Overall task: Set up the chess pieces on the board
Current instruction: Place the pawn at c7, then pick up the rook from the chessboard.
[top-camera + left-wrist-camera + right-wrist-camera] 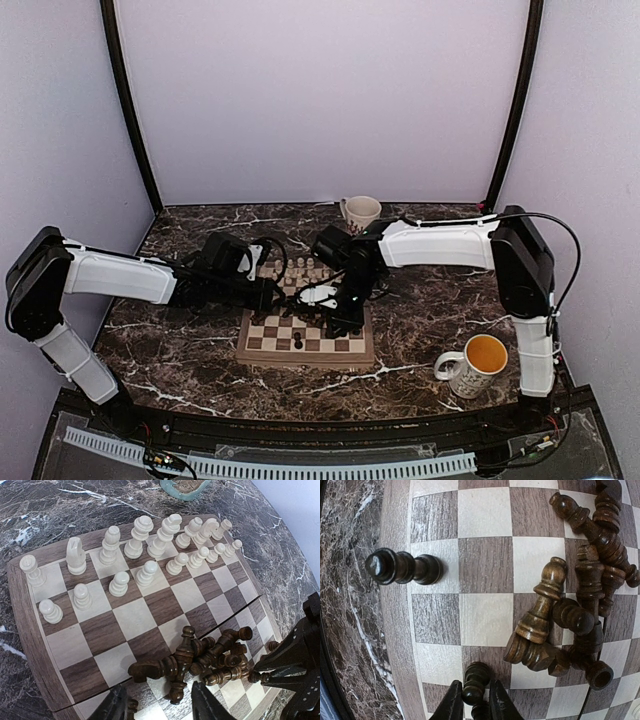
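Note:
The board (262, 349) lies mid-table, and the cream-white pieces (145, 545) stand in two rows along its far side. A heap of dark pieces (215, 655) lies toppled on the near half and also shows in the right wrist view (570, 610). My left gripper (160, 707) is open and hangs over the board just short of the heap, holding nothing. My right gripper (476, 705) is opening around a dark pawn (476, 680) upright over a square near the board's edge. Another dark piece (402, 567) stands in the edge row.
A white mug (360, 211) stands behind the board. A mug of orange liquid (476, 363) stands at the front right. Both arms meet over the board, with the right gripper (295, 665) close beside the heap. Dark marble tabletop (180, 350) surrounds the board.

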Robot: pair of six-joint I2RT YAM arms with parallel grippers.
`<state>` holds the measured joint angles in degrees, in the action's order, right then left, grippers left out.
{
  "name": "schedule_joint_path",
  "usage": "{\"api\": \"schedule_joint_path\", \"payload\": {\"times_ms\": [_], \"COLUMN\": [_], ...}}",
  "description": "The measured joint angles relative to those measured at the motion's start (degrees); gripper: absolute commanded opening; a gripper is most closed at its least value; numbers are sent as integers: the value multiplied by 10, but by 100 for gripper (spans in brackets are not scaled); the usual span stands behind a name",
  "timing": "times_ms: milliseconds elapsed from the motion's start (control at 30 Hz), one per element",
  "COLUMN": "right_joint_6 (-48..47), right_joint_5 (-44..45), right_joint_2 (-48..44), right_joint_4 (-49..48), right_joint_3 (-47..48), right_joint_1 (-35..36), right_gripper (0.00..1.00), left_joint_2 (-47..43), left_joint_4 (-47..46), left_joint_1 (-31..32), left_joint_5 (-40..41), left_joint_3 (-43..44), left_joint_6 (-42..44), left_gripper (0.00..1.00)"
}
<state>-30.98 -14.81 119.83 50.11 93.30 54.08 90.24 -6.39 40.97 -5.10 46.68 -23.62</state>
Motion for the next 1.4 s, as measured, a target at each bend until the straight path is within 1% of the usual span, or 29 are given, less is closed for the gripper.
{"api": "schedule_joint_path", "payload": {"times_ms": [233, 433, 500, 733, 867, 933, 1033, 1133, 1400], "right_joint_6": [4, 9, 17, 44, 52, 54, 57, 58, 64], "right_joint_5": [-9, -38, -43, -19, -6, -3, -2, -2, 1], "right_joint_2": [0, -1, -1, 4, 19, 30, 45, 59, 81], "right_joint_4": [7, 27, 26, 24, 22, 22, 23, 23, 24], "right_joint_3": [11, 54, 67, 105, 122, 126, 129, 129, 142], "right_joint_1": [0, -8, -21, -57, -57, -57, -57, -57, -57], "right_gripper": [28, 29, 29, 30, 32, 35, 36, 36, 22], "left_joint_2": [0, -1, -1, -5, -13, -15, -16, -16, -19], "left_joint_4": [0, -3, -3, -3, -3, -3, -3, -3, -3], "left_joint_1": [0, 0, 0, 0, 0, 0, 0, 0, 0], "left_joint_5": [0, 0, 0, 0, 0, 0, 0, 0, -1], "left_joint_3": [-1, -9, -11, -12, -16, -17, -18, -19, -20], "left_joint_6": [0, -1, -1, -1, -1, -1, -1, -1, -1], "left_gripper": [46, 46, 46, 46, 46, 46, 46, 46, 46]}}
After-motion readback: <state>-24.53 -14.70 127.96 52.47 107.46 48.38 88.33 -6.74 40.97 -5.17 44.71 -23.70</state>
